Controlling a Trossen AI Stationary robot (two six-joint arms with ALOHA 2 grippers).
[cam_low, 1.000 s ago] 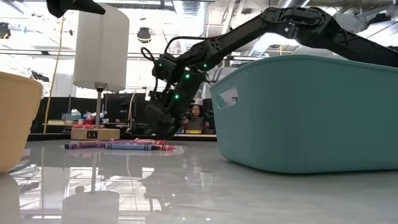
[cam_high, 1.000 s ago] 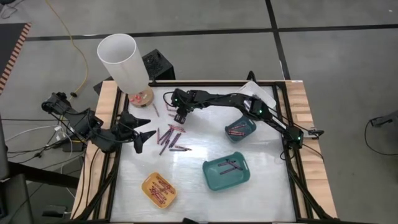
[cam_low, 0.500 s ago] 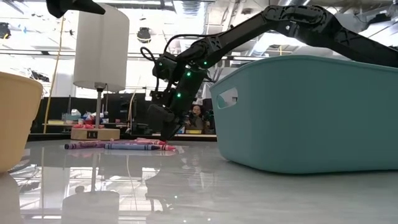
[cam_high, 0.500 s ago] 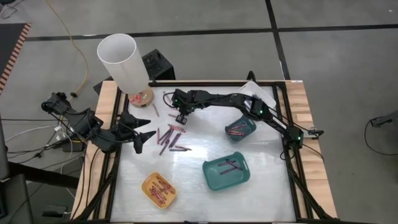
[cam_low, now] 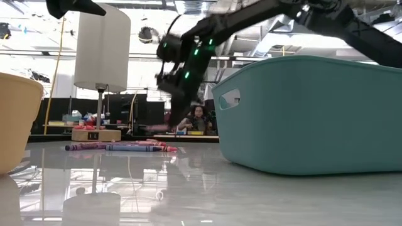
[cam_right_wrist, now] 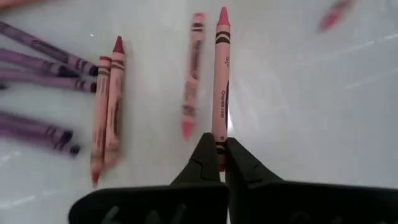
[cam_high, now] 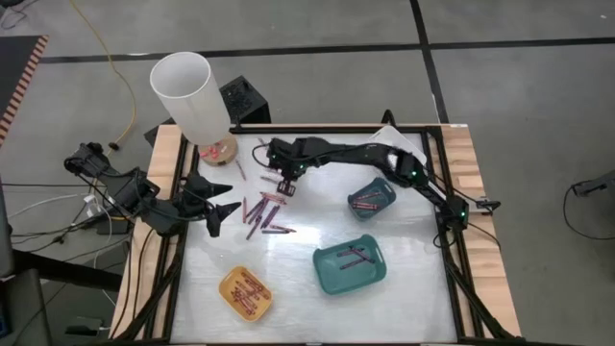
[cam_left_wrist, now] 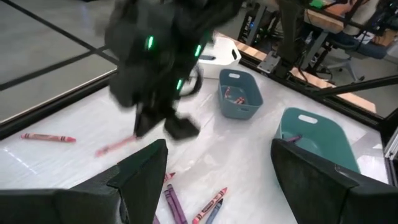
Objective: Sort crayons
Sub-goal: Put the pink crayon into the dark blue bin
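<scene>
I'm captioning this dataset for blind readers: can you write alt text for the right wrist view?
The right claw is shut on the end of a pink crayon pointing away from the camera. More pink and red crayons and purple crayons lie beside it on the glossy white table.

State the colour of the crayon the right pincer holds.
Pink crayon, clamped in the right pincer; clearest in the right wrist view.

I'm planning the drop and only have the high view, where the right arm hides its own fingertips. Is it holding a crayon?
Observer: Yes. The right wrist view shows the right gripper shut on one end of a pink crayon.
Operator: Is it off the table?
Observer: In the low view it appears lifted, above the tabletop.
Operator: And the other arm?
Observer: Its wrist view shows the left gripper open with nothing between the fingers.
</scene>
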